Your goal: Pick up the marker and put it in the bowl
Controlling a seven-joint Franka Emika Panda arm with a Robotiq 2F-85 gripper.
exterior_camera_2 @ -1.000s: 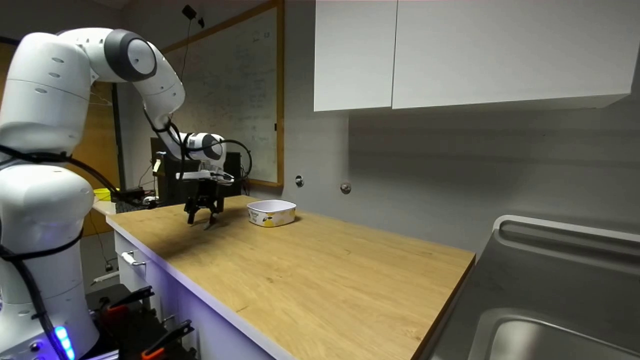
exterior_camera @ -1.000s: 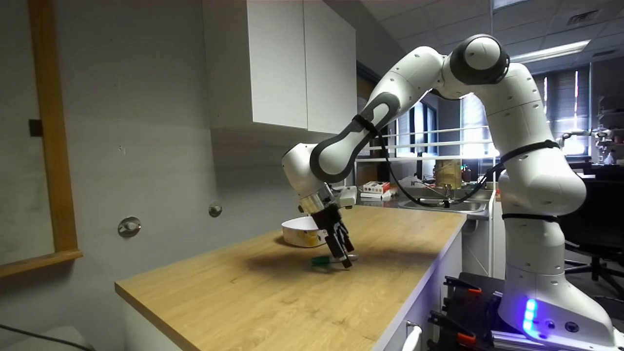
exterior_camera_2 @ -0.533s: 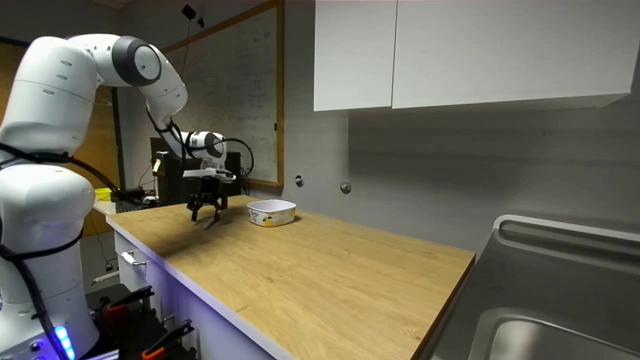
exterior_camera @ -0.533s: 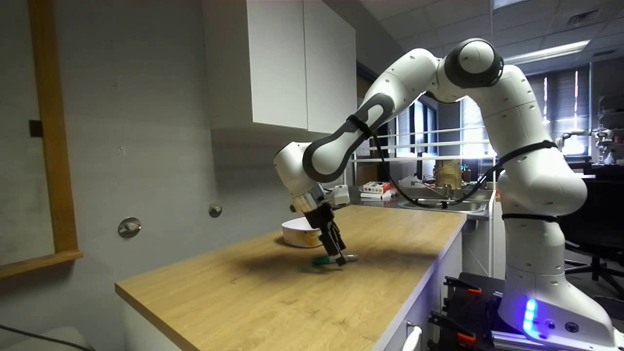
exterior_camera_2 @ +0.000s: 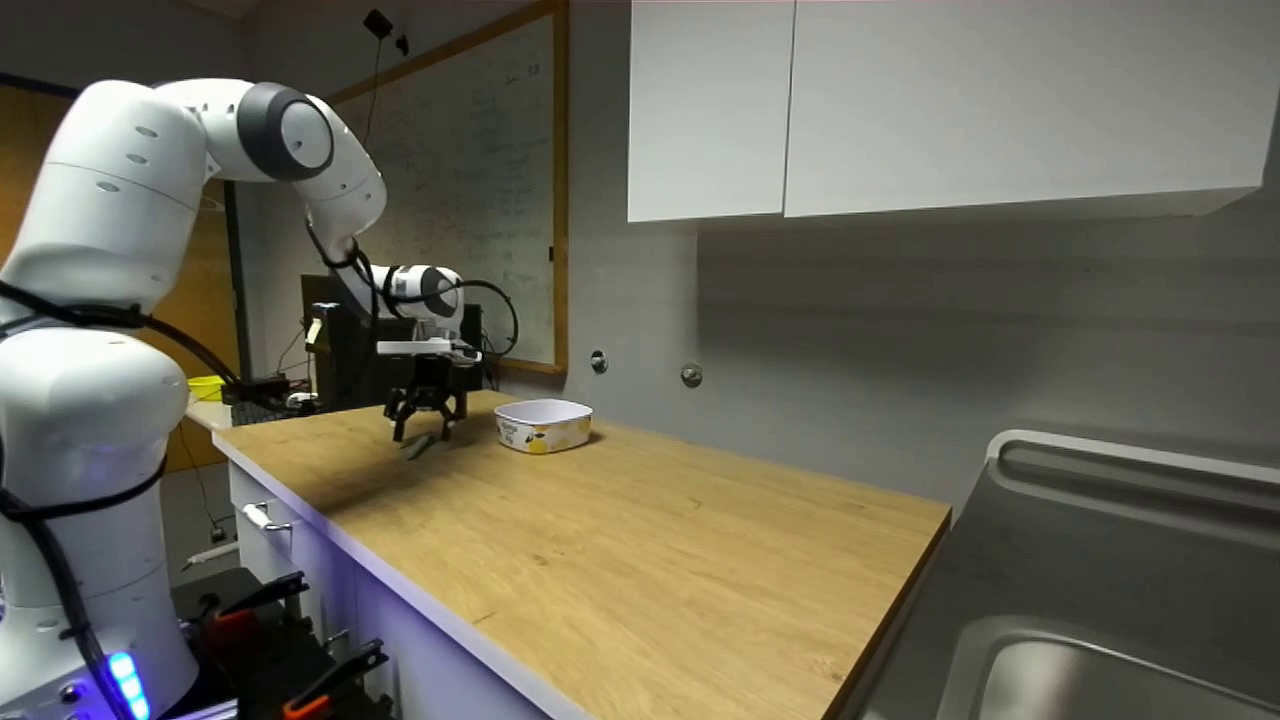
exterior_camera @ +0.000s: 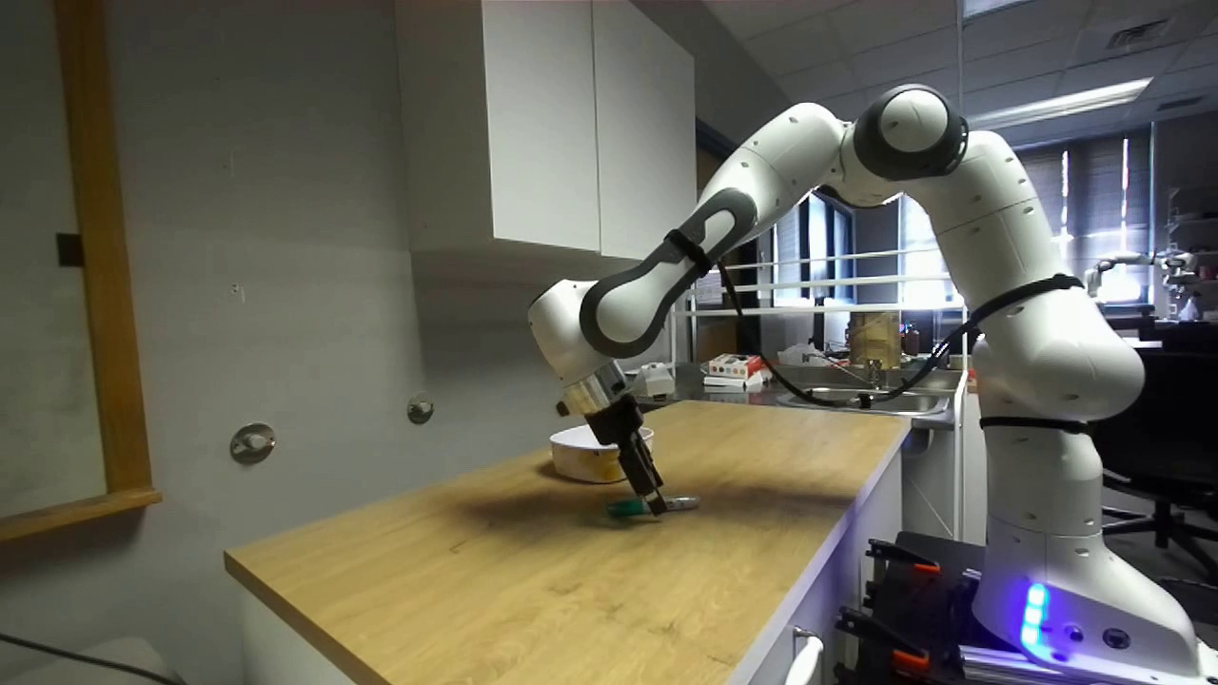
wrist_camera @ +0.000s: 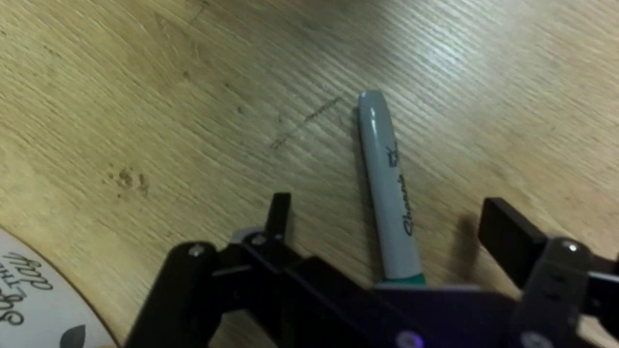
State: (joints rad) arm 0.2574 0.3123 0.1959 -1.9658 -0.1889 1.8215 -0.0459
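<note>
A: How does the black two-fingered gripper (wrist_camera: 387, 212) stand?

B: Spread wide, down over the grey, round-barrelled marker with the green end (wrist_camera: 387, 188). The marker lies flat on the pale wood-grain counter (wrist_camera: 169, 72), one finger to either side, neither touching it as far as the wrist view tells.

A: What could spoil it?

B: Height, first. Close too high and the tips may skid over the round barrel and set it rolling; press too low and they could jam against the counter. The barrel also slants a little between them, so it might twist as they meet.

A: And further out?

B: The white, lemon-printed bowl with rounded corners (exterior_camera_2: 543, 432) stands near, on the same counter. Too low a lift, and a carried marker could clip its wall.

A: What can't you see?

B: Most of the green end, behind the gripper's body in the wrist view. Whether the tips touch the counter, too. In an exterior view the gripper covers part of the bowl (exterior_camera: 576, 463), and I cannot make out its floor. Farther back, the writing on the wood-framed whiteboard (exterior_camera_2: 460, 200) is too faint to read.
</note>
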